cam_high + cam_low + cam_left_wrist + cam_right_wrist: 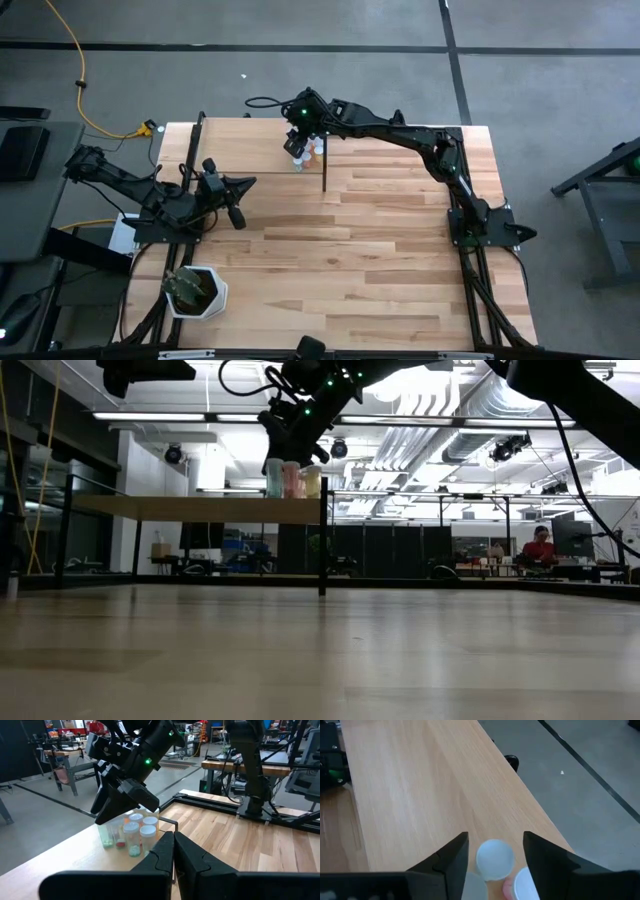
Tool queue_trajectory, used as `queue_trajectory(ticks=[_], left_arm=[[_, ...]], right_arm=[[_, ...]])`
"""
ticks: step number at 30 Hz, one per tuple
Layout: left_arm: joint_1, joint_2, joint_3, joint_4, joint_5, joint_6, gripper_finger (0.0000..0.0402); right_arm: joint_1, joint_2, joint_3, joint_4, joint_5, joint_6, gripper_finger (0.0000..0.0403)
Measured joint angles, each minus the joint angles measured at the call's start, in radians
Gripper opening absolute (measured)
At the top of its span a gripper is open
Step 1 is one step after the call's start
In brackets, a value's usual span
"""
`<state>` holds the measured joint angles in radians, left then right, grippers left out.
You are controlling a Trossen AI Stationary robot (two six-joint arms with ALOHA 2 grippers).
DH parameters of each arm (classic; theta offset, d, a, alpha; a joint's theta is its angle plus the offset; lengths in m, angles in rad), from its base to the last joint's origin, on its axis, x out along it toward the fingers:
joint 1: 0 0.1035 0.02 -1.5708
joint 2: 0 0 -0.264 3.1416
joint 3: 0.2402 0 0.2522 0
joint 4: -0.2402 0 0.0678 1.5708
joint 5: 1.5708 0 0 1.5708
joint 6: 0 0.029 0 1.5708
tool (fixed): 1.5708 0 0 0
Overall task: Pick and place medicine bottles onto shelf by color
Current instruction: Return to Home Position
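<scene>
While the left gripper (173,840) rests closed, the right gripper (495,837), arm outstretched, hovers spread over the shelved medicine bottles (134,832).

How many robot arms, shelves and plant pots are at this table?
Dark jointed robot arms: 2 (left arm, right arm)
Flat light-wood shelf with black metal posts: 1
White pot with a green plant: 1
Total: 4
</scene>
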<state>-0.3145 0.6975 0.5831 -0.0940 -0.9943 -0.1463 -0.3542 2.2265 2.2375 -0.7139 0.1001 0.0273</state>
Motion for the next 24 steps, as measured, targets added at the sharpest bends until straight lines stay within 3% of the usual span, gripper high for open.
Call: queue_trajectory(ticks=[10, 15, 19, 22, 24], left_arm=[[0.000, 0.000, 0.000, -0.015, 0.000, 0.000, 0.0000], [0.000, 0.000, 0.000, -0.021, -0.001, 0.000, 0.0000], [-0.001, 0.000, 0.000, -0.022, -0.001, 0.000, 0.0000], [-0.001, 0.000, 0.000, -0.022, -0.002, 0.000, 0.0000], [-0.001, 0.000, 0.000, -0.023, -0.002, -0.001, 0.0000]], right_arm=[[0.000, -0.015, -0.002, 0.033, 0.002, -0.054, 0.0190], [0.002, -0.119, -0.002, 0.065, 0.003, -0.168, 0.0190], [0.014, -0.215, -0.007, -0.033, 0.004, -0.213, 0.0190], [0.030, -0.304, -0.089, -0.091, 0.004, -0.219, 0.0190], [0.046, -0.385, -0.214, -0.071, 0.005, -0.219, 0.0190]])
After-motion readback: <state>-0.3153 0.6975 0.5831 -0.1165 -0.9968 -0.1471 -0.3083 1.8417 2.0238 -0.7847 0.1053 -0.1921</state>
